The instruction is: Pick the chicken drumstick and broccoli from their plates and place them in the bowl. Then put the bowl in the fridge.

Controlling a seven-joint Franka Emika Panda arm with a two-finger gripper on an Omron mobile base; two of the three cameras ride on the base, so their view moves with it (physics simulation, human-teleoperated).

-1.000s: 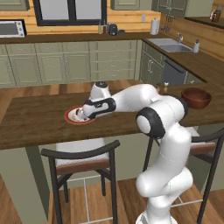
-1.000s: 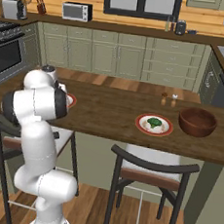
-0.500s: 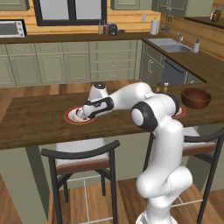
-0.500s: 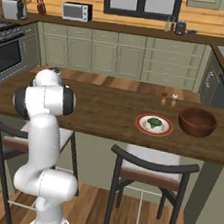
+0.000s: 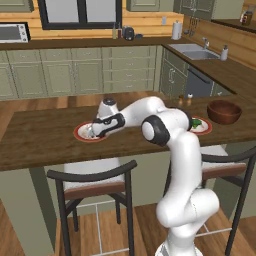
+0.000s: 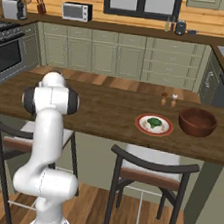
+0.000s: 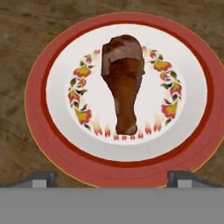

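The end effector point(image 7: 112, 177), fingers apart, hovers above the drumstick point(image 7: 123, 82), which lies straight ahead on its plate point(image 7: 52, 144). It looks light, rigid and perhaps slick; the thick upper end seems the safest place to pinch, across its width

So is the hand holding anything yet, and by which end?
Nothing held. The hand is open above the plate, its fingertips wide apart, and the drumstick lies untouched on it.
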